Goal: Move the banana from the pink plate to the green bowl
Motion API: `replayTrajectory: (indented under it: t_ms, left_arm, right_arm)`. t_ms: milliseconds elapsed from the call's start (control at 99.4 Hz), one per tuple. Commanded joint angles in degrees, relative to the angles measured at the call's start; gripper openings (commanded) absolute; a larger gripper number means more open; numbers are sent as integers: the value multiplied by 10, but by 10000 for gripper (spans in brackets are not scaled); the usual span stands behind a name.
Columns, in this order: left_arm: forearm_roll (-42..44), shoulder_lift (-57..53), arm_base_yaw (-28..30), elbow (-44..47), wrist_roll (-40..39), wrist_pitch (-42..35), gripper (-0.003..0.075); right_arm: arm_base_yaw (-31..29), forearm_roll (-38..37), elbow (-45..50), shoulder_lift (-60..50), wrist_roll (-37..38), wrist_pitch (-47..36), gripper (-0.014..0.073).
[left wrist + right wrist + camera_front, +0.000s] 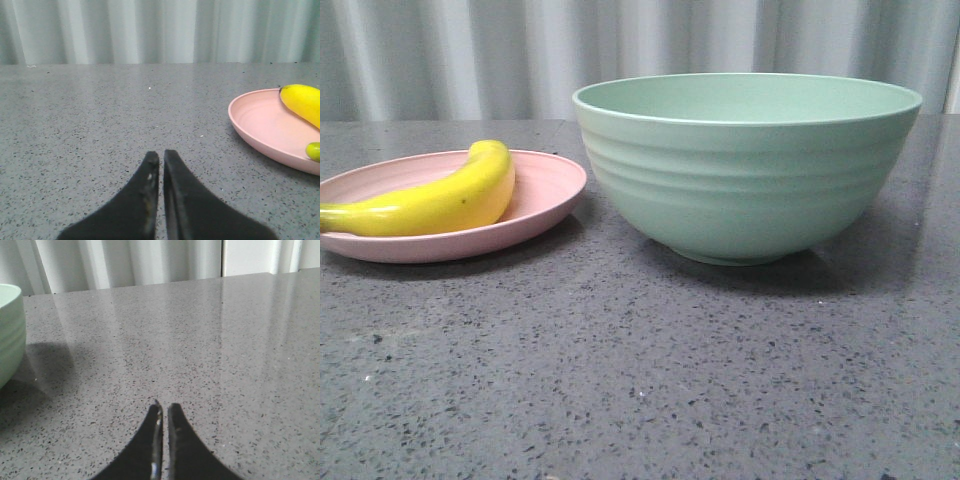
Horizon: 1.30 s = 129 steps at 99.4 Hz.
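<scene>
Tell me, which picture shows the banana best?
The front view: most of the banana shows there, lying on the pink plate. The left wrist view catches only two bits of it at the picture's edge. The right wrist view shows no banana at all.

Left tool (pixel 161 156): black fingers (pixel 145 190) pressed together, only a hairline slit between them; nothing held.
Left tool pose: low over the worktop (pixel 100 125), the tips aimed toward 12 o'clock in the left wrist view.
Right tool (pixel 164 407): black fingers (pixel 182 445) closed to a thin slit; nothing held.
Right tool pose: low over the worktop, the tips aimed toward 12 o'clock in the right wrist view.
Arms: neither arm nor either tool shows in the front view; only the curved fingers appear in each wrist view.
</scene>
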Motion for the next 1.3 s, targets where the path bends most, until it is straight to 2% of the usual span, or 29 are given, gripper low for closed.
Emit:
replayTrajectory:
  t_ms: [0, 201, 362, 644, 805, 1006, 1107, 1248, 1258, 1288]
  left_arm:
    - [0, -17, 0, 5, 0, -53, -20]
    - [-9, -17, 0, -15, 0, -64, -20]
    - [-9, 9, 0, -75, 0, -53, -20]
    - [-17, 122, -1, -166, 0, -57, -20]
    - [-17, 172, -1, -179, 0, -107, -20]
    - [-21, 214, -1, -179, -2, -176, -12]
    - [-21, 227, -1, -179, -2, -183, 71]
    - [-21, 251, -1, -180, -2, -194, 298]
    - [-21, 253, -2, -180, -2, -195, 335]
    - [-21, 259, -3, -180, -2, -198, 368]
  right_arm:
    - [-3, -2, 10, -14, -5, -48, -71]
    - [-3, 8, -9, -13, -5, -34, -71]
    - [-3, 8, -50, 4, -5, -3, -71]
    - [-3, 8, -162, 133, -5, 57, -60]
    - [-3, 17, -227, 221, -5, 51, -65]
    - [-3, 59, -232, 269, -5, 28, -65]
    - [-3, 74, -232, 278, -5, 28, -65]
    - [-3, 75, -232, 278, -5, 28, -65]
    - [-3, 75, -232, 278, -5, 28, -65]
    - [-3, 75, -232, 278, -5, 28, -65]
